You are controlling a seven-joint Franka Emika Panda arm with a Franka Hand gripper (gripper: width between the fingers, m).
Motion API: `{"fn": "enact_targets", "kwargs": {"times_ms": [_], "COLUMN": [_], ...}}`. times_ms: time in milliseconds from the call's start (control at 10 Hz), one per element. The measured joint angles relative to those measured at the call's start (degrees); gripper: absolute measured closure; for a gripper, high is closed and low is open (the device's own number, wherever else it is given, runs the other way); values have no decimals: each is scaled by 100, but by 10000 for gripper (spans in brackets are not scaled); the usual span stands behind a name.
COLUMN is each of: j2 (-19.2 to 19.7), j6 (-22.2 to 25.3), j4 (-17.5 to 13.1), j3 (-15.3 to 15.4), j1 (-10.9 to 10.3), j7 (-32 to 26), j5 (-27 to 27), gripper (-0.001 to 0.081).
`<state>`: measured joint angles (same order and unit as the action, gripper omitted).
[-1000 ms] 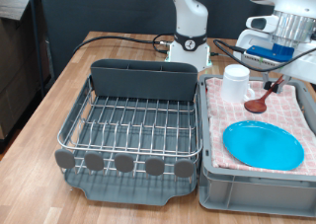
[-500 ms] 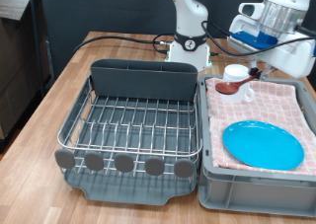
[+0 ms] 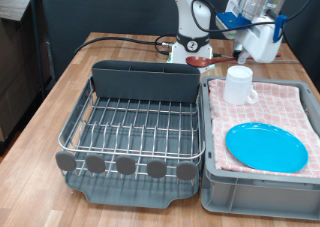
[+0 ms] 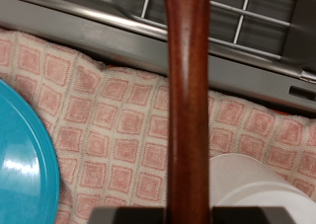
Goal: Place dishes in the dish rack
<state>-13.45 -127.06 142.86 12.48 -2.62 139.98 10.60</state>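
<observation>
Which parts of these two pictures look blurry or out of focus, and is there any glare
Exterior view: the gripper and the reddish-brown wooden spoon it carries are motion-smeared, while the silver wire dish rack and round light-blue plate stay sharp, the plate showing a soft sheen. Wrist view: the spoon's handle is soft, so is the white mug; pale glare streaks the plate.
</observation>
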Motion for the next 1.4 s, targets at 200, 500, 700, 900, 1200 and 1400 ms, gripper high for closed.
{"fn": "enact_targets", "kwargs": {"times_ms": [200,500,700,900,1200,1400], "j2": [18,-378,-786,-1185,-1764,-2025], "j6": [-1,240,293,326,383,430], "j4": [8,312,618,926,1371,1613], "j3": [-11,-219,-389,-619,-1114,-1521], "j1": [3,70,99,104,97,77], "j7": [79,427,487,458,47,-442], "j5": [-27,-152,-152,-152,-330,-603], "gripper": [712,712,712,712,712,712]}}
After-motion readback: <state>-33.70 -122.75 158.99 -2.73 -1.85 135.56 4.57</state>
